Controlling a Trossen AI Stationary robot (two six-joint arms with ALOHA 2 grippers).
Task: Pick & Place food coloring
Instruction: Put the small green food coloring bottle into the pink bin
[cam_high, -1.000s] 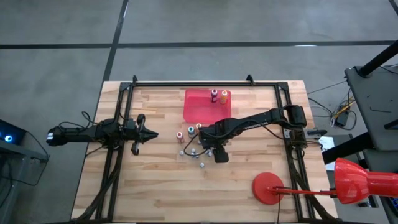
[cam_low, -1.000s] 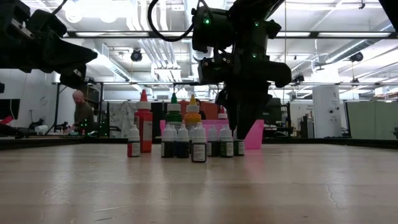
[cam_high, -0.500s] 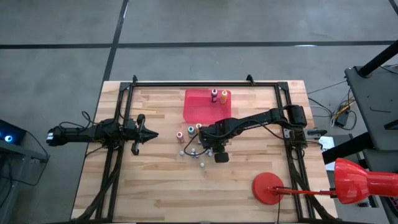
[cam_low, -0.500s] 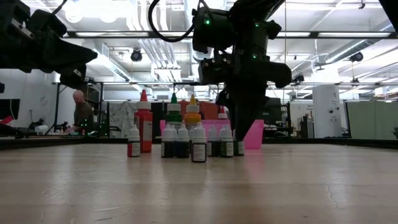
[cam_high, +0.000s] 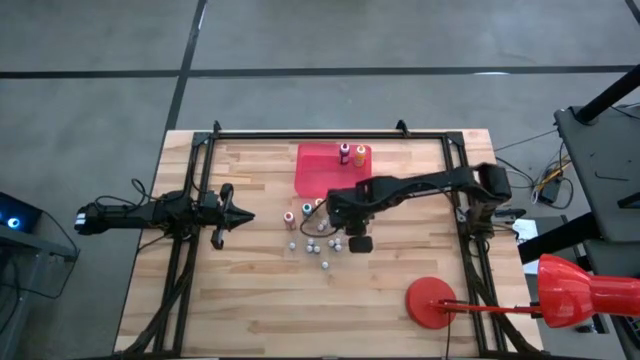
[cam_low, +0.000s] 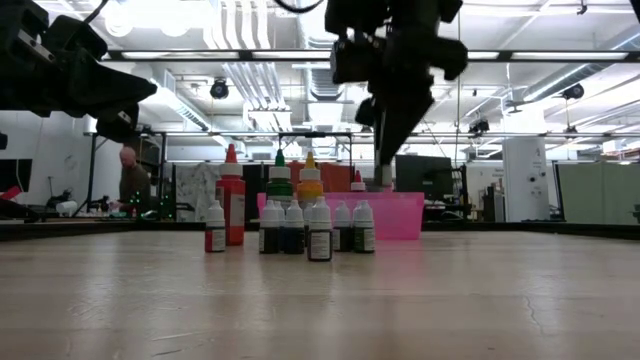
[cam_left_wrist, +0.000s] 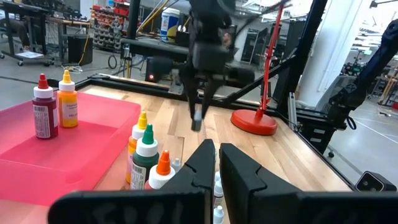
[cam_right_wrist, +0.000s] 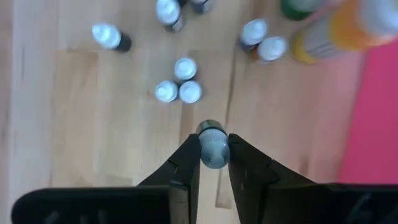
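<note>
Several small food coloring bottles (cam_high: 316, 240) stand in a loose cluster on the wooden table, showing in the low view as a row (cam_low: 300, 228) with three taller bottles (cam_low: 280, 185) behind. My right gripper (cam_high: 336, 226) hangs above the cluster, shut on one small whitish bottle (cam_right_wrist: 212, 148). The same bottle also shows in the low view (cam_low: 383, 179). A flat red tray (cam_high: 322, 172) lies just beyond, holding two bottles (cam_high: 352, 153). My left gripper (cam_high: 243, 216) waits at the table's left, level and shut. My right gripper pinches the small bottle by its cap between its two fingers. The fingers come from above, pointing steeply down. The bottle stays upright, cap (cam_right_wrist: 211, 132) up, lifted clear of the table and the other bottles.
A red round-based stand (cam_high: 432, 302) sits at the near right of the table. Black frame rails (cam_high: 300, 134) run along the far, left and right sides. Bare wood lies near the front edge (cam_high: 280, 320). A person (cam_low: 130, 175) is far off in the room.
My right gripper has taken hold of the small bottle at the right end of the row and risen with it. The bottle is now lifted clear above the others, still upright. The rest of the cluster stays in place.
</note>
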